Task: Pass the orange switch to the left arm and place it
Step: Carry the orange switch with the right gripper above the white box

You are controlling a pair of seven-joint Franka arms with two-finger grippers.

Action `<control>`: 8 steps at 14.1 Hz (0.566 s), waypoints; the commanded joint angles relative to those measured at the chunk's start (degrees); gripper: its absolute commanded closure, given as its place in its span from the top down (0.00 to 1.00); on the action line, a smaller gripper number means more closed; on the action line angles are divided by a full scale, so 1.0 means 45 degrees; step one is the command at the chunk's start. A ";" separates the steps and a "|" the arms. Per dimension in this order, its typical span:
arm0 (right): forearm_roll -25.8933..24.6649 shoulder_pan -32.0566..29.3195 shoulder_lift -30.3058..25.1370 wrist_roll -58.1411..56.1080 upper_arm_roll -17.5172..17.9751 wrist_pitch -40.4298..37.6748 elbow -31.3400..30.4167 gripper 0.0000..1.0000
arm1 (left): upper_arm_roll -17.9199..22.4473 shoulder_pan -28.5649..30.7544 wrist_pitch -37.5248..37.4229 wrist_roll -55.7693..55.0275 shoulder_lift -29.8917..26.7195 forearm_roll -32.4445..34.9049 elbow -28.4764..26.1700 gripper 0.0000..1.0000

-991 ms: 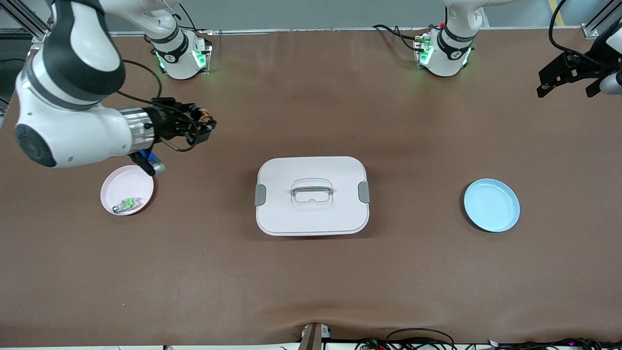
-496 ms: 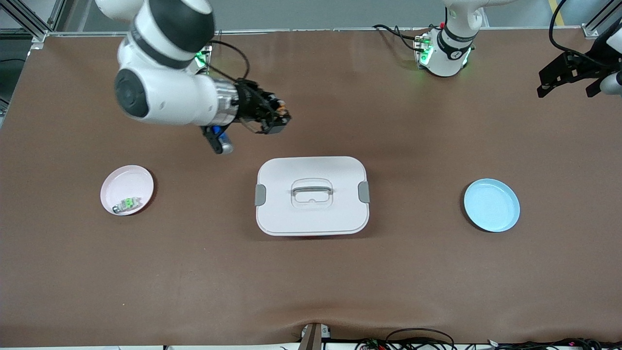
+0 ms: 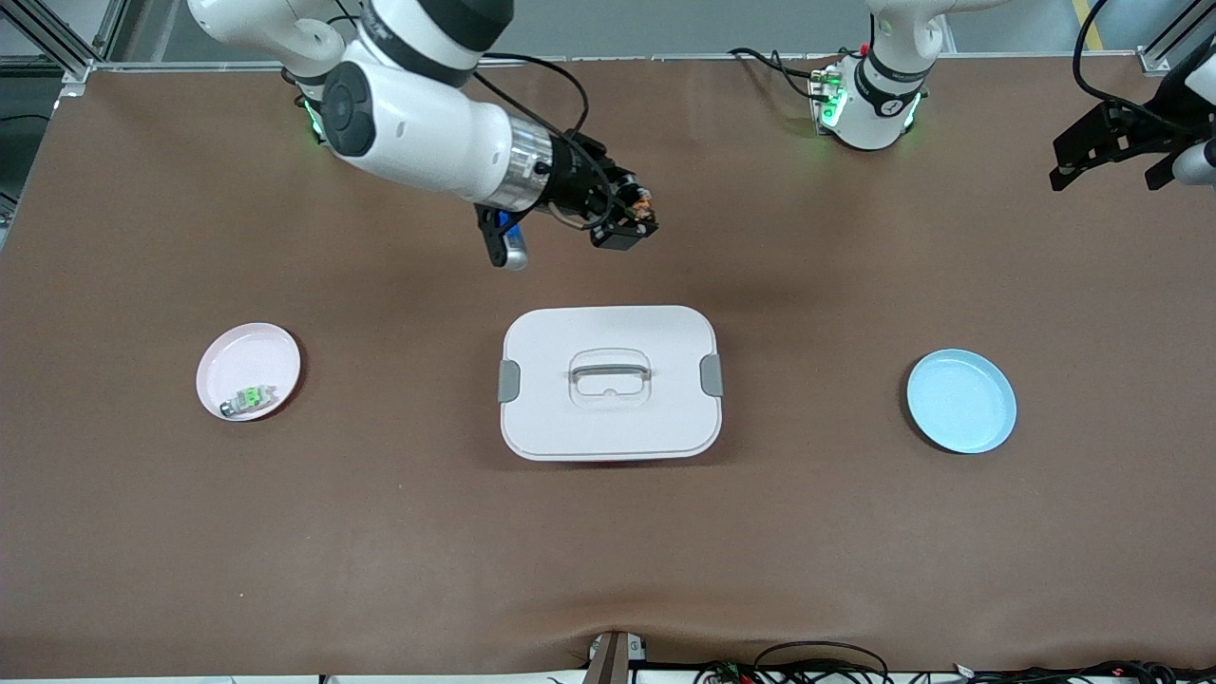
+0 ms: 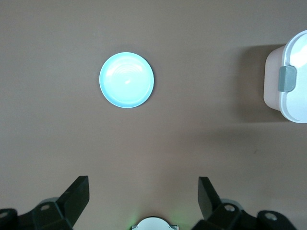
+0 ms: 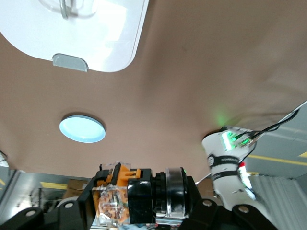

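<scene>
right hand (image 3: 635, 220): clamped on tiny black orange-centred switch (image 5: 117, 194), above brown counter (image 3: 380, 532) | left hand (image 4: 143, 194): wide open, empty, waiting | risk: switch slips at handover, falls on large white plastic box (image 3: 609, 382)

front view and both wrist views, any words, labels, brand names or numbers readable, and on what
No text can be read anywhere.
Box: plain white lid, no label.
Blue plate and pink plate: no markings.
Orange switch, held in the right gripper: no legible print.
Arm bases: small dark marks, too small to read.
</scene>
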 commanded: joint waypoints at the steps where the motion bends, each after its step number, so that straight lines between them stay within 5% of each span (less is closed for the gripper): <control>1: 0.0350 0.0554 0.0331 0.1042 -0.0175 0.1178 0.0224 0.30 | -0.0068 -0.0098 -0.0178 0.0185 0.0123 0.0038 0.0208 1.00; 8: 0.0330 0.1630 0.1738 0.2938 -0.0175 0.3270 0.1708 0.30 | -0.0205 -0.0196 -0.0119 0.0146 0.1292 -0.1112 0.0909 1.00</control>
